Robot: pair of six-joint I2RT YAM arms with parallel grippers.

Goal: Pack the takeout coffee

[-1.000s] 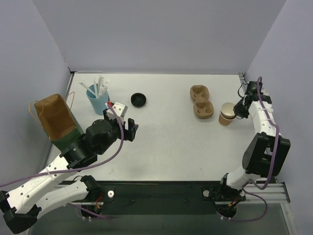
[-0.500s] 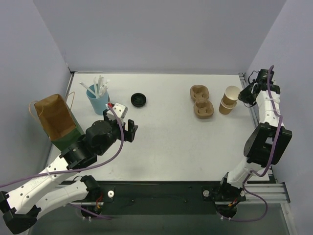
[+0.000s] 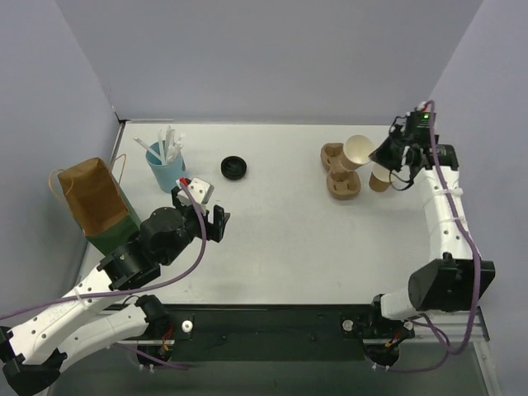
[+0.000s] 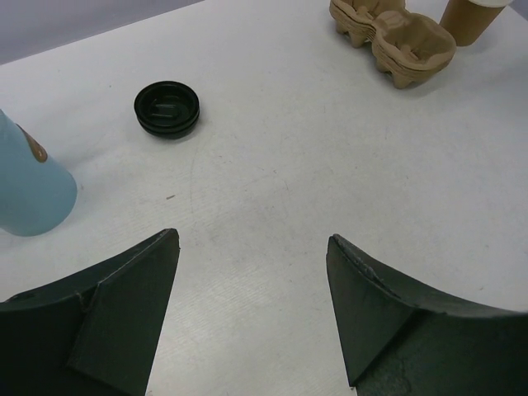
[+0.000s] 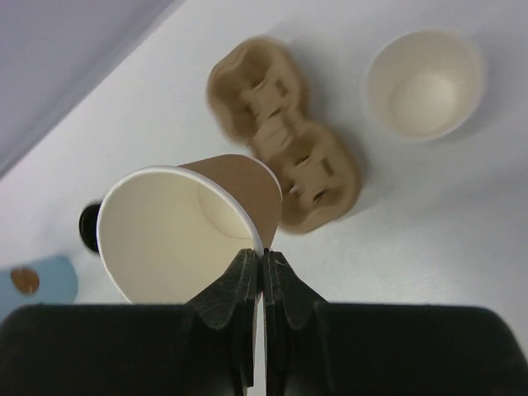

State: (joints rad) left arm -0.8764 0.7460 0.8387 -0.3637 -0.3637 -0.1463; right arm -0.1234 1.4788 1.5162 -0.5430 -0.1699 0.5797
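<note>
Paper cup (image 5: 190, 223): tapered, tan outside, smooth pale cream inside, with no lid on it. It is held tilted clear of the table (image 3: 280, 223), its open mouth turned toward the wrist camera. Right gripper (image 5: 261, 262): two dark fingers pressed together, pinching the cup's thin wall at the rolled rim.

In the top view the cup hangs over the far right part of the surface. Whether it is above the carrier (image 3: 340, 171) or just beside it cannot be told. The carrier is brown moulded pulp with a rough matte surface, and its two round wells are joined in a figure of eight.

Second cup (image 3: 379, 180): the same tan paper, upright, just right of the carrier and near the right edge.

Black lid (image 4: 167, 108): round plastic with concentric ridges. It lies flat near the far edge, left of centre, well apart from both cups.

Blue cup (image 3: 165, 172): smooth and tapered, holding white straws (image 3: 165, 144), toward the far left corner.

Paper bag (image 3: 92, 196): creased and brown, at the left edge.

Left gripper (image 4: 252, 239): matte dark wedge-shaped fingers spread wide with nothing between them, over the left-centre of the surface.
</note>
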